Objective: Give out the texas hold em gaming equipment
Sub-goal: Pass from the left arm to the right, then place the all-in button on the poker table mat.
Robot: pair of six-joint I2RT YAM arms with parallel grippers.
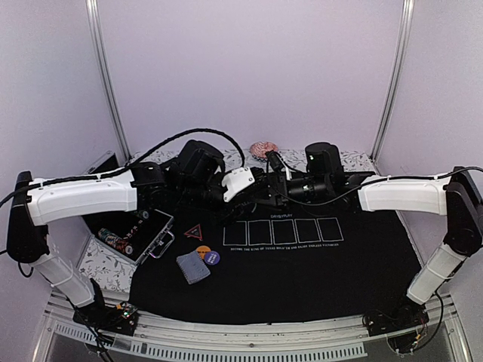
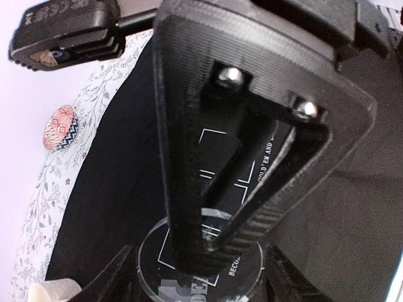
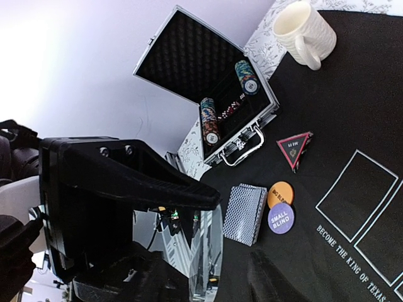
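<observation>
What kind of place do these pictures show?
Most likely a robot lab booth staged as a poker table: two arms bolted to a rail, plain walls with metal posts around it, and a black poker mat with a chip case.

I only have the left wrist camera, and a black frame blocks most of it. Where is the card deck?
Observer: The deck lies face down on the black mat, to the near left of the printed card boxes.
Operator: And the buttons?
Observer: The orange button and purple button sit right beside the deck, touching each other.
Operator: Chips?
Observer: The chips are stacked in the open metal case at the mat's left edge.
</observation>
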